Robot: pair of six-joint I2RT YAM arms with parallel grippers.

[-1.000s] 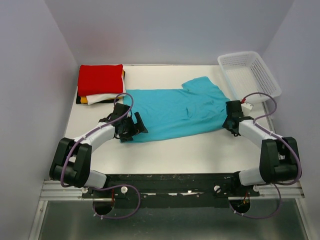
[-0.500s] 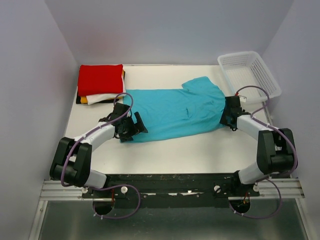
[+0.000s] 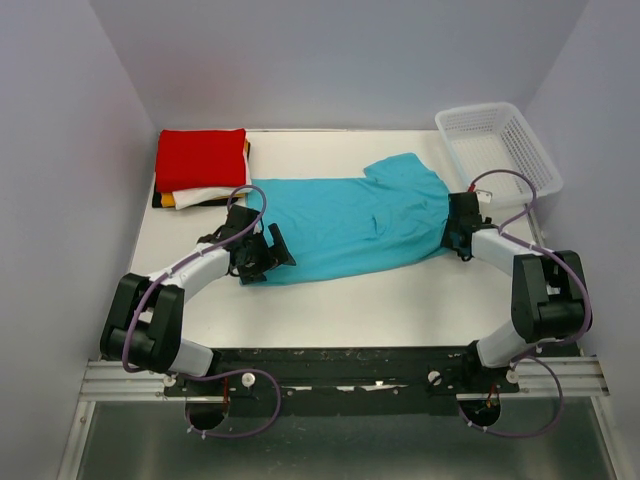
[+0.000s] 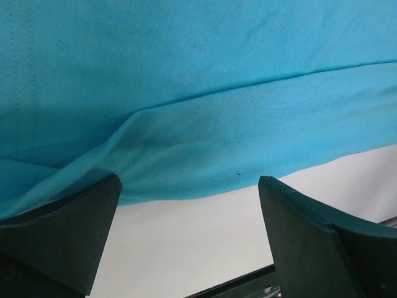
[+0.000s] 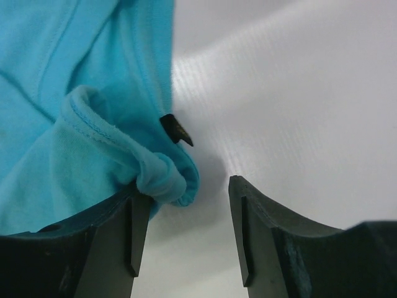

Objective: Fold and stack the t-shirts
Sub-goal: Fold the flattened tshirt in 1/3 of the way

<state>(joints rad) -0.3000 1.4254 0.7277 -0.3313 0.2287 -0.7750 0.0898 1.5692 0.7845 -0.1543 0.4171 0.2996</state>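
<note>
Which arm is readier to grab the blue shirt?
Probably right. A rolled edge of the shirt sits between the open jaws of the right gripper. The left gripper is open too, but the hem barely reaches its fingertips.

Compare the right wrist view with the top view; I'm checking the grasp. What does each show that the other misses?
Only the right wrist: a rolled hem of the shirt against one finger, a small black tag, bare table between open jaws. Only the top: the shirt's full outline, the folded stack with red on top, the basket, the left gripper at the shirt's other end. Both: the turquoise shirt, the table, the right gripper at the shirt's edge.
</note>
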